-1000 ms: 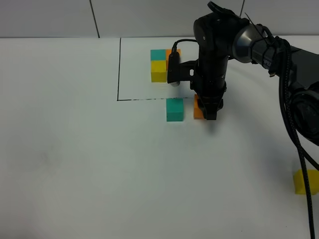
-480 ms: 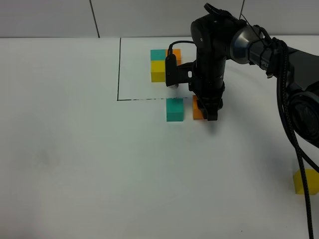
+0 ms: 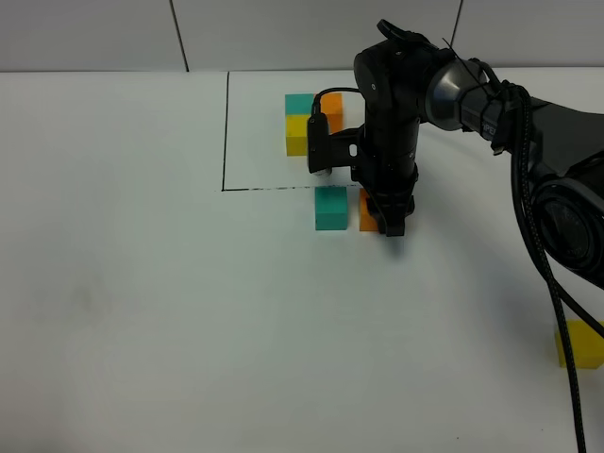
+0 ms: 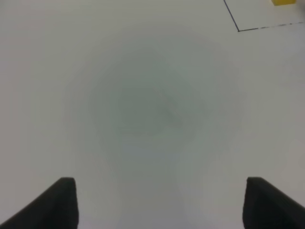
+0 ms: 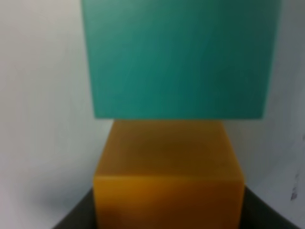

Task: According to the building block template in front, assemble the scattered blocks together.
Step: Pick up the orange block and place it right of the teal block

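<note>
Since the right gripper [image 3: 389, 225], closed tight on nothing, sits against the orange cube [image 3: 365, 209] just beside the teal cube [image 3: 330, 208] near the far edge of the table [image 3: 142, 302], I'd push squarely until their faces meet flush; the left gripper [image 4: 157, 202] gapes empty.

A: What lies under it all?
B: A white table [image 3: 142, 311], plain and matte.
A: And behind?
B: A pale wall [image 3: 85, 33] meeting the table's far edge, with two dark seams [image 3: 179, 38] running up it, well apart.
</note>
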Available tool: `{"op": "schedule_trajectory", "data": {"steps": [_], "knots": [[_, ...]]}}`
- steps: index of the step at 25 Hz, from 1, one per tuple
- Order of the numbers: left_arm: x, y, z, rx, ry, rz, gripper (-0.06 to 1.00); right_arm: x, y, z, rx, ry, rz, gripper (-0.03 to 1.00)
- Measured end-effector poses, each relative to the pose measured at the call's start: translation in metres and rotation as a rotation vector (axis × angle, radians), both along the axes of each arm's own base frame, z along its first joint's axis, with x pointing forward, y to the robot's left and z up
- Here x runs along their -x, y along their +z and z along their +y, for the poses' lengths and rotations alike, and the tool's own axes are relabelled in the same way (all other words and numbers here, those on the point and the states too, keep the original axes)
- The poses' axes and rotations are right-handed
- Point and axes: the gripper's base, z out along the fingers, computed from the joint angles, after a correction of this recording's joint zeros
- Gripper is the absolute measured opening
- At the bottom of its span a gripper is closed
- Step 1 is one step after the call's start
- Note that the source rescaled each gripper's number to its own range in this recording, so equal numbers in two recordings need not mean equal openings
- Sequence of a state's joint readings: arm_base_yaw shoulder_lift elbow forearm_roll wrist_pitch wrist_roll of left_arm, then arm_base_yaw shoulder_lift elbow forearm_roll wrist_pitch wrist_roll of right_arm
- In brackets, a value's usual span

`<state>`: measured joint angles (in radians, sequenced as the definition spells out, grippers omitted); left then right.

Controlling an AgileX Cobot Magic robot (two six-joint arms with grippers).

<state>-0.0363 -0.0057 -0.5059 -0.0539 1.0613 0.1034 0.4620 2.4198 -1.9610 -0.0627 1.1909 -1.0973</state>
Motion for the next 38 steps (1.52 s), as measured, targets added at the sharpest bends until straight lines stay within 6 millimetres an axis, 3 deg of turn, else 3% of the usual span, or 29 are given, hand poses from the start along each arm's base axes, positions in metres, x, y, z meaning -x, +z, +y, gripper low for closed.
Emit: {"op": "schedule_trajectory", "data": {"steps": [38], "knots": [[0.0,0.0,0.0,0.002,0.001,0.0,0.62,-0.0001,-0.0044,0.0099,-0.053,-0.023,-0.019,0.01]]}}
